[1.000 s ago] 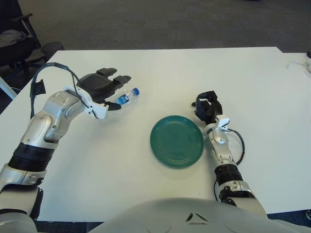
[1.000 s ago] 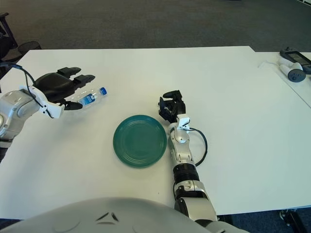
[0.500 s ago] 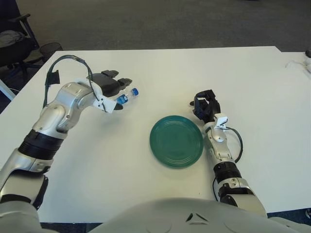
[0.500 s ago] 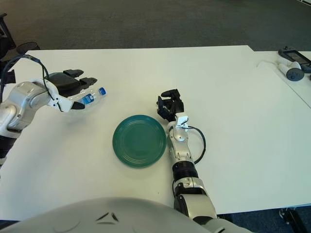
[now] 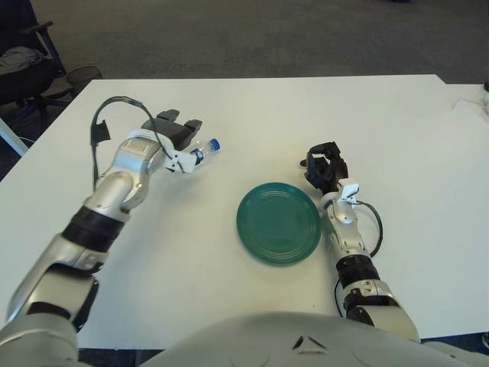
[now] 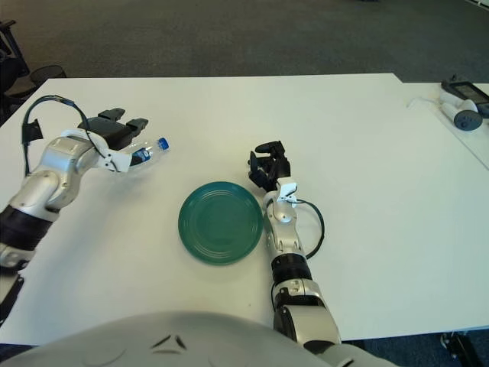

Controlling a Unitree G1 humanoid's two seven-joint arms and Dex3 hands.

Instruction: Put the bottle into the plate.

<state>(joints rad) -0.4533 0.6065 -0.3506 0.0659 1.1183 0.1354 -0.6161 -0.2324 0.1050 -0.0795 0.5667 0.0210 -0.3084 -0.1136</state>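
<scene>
Presently, 1 small clear plastic bottle (image 5: 200,153) with a blue cap (image 5: 215,144) lies on its side on the white bench (image 5: 229,107), well apart from the 1 green plate (image 5: 278,222) at the bench's centre. The cap end points toward the plate's side of the bench; the base end is hidden under the left robot hand (image 5: 177,140).

Left robot hand: placed over the bottle's body, dark fingers (image 5: 170,116) reaching past it on the far side and a thumb-side part on the near side. The fingers are spread open and have not closed onto the bottle; the bottle appears to be on the bench, not lifted.

Right robot hand (image 5: 324,166): shows just beside the plate's right rim, fingers curled, holding nothing. Idle.

Handling judgement: the bottle looks light, with thin and smooth walls. It is likely to roll if nudged sideways and may dent or slip under a hard squeeze. The best hold is judged to be across the middle of the body, fingers on one side and thumb on the other, clear of the tapering neck and cap.

Count: 1 bottle, 1 plate, 2 robot hands. Some small objects (image 6: 462,115) lie at the far right edge in the right eye view; unrelated to the task.

Status: bottle not yet in the plate.
</scene>
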